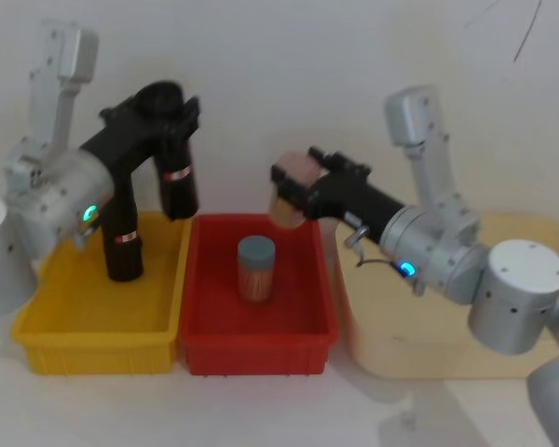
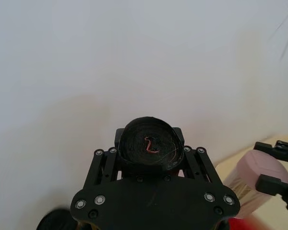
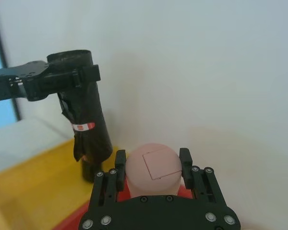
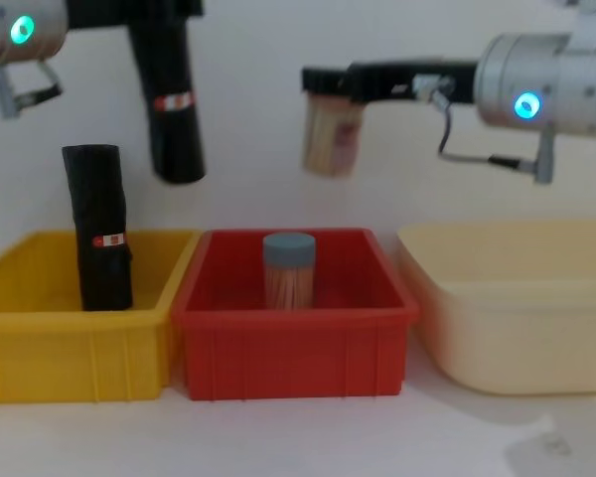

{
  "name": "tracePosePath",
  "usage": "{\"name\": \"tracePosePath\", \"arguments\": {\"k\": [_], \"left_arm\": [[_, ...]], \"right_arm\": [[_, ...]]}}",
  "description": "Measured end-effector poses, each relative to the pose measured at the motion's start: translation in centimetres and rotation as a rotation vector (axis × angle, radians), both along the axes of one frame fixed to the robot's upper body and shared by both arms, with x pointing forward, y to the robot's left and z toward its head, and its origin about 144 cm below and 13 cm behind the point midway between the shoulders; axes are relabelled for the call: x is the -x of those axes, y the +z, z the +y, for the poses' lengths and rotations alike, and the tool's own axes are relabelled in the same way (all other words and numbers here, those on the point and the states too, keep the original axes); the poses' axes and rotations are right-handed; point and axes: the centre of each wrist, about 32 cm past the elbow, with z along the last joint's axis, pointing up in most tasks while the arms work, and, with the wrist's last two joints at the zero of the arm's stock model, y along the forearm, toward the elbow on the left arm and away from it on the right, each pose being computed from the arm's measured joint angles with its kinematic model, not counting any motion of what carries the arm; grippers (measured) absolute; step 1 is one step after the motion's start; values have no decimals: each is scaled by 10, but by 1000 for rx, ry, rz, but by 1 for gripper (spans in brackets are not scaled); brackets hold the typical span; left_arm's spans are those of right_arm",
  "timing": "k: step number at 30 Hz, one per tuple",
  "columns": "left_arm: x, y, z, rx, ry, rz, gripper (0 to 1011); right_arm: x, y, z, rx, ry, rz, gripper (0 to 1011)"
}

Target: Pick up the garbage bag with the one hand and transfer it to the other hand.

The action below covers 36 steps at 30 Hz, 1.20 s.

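Observation:
My left gripper (image 1: 170,110), on the green-ringed arm, is shut on the top of a garbage bag (image 1: 177,177). This black roll with a red-and-white band hangs upright above the seam between the yellow bin (image 1: 74,331) and the red bin (image 1: 261,354). The left wrist view looks down on the garbage bag's rolled end (image 2: 149,146) between the fingers. A second black roll (image 4: 97,234) stands in the yellow bin. My right gripper (image 1: 296,184), on the blue-ringed arm, is shut on a pink-lidded jar (image 4: 331,134) held above the red bin, a short gap to the right of the hanging bag (image 3: 89,124).
A blue-lidded jar (image 1: 256,268) of sticks stands upright in the middle of the red bin. A cream tub (image 4: 517,308) sits to the right of it. The three containers stand side by side against a white wall.

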Motion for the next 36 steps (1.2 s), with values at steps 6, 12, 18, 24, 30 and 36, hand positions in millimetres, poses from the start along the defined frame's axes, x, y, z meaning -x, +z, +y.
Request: {"name": "tracePosePath", "arguments": {"k": [6,12,18,24,30,36], "left_arm": [[-12,19,-21,32,-69,-45,542],[-24,29,-45,58,-154,-65,542],[-37,32,-70,76,-242,-61,542],[-50,29,-96,91,-336,-43,542],[-65,22,-120,108,-433,-21,542],[-80,14,-141,125,-518,2,542]], "right_arm": [[4,16,-15,-21,-63,-61,655],[11,23,-32,-32,-141,-101,654],[20,24,-51,-36,-227,-122,655],[29,19,-71,-28,-323,-122,655],[36,11,-88,-11,-406,-108,655],[43,-1,-110,18,-516,-79,719]]}}
